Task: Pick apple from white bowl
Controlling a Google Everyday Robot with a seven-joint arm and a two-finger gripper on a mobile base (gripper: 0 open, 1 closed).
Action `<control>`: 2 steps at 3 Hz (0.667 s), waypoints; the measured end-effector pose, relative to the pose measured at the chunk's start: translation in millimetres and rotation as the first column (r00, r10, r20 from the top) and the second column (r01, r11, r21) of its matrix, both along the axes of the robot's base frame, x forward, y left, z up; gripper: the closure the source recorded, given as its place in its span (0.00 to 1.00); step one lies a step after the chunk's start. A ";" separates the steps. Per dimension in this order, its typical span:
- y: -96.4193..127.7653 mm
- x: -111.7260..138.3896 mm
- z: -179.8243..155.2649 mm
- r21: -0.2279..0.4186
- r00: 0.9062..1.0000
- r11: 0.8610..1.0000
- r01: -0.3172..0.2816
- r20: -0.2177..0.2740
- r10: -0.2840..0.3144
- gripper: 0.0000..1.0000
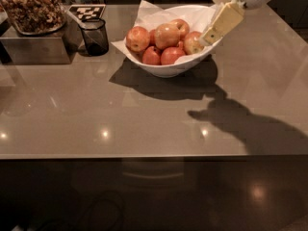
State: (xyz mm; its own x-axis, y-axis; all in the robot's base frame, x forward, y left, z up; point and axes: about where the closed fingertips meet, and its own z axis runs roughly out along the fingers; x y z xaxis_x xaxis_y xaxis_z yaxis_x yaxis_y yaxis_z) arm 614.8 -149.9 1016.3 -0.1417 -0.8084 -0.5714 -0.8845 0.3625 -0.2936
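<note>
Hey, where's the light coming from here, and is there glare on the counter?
Camera view: the white bowl and the gripper, at its right rim above the apples, throw dark shadows toward the near edge, so light likely comes from behind; small glints dot the glossy countertop.
</note>
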 end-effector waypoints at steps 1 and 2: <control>1.2 0.4 -1.4 0.004 1.000 1.000 -0.003 -0.001 0.003 0.46; 23.4 19.9 -11.3 0.029 0.998 0.997 -0.066 -0.017 0.066 0.45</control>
State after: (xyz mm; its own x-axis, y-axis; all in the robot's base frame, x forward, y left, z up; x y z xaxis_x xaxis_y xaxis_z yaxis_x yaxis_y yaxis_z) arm 634.6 -126.5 1005.0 -0.0991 -0.7998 -0.5920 -0.9119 0.3112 -0.2677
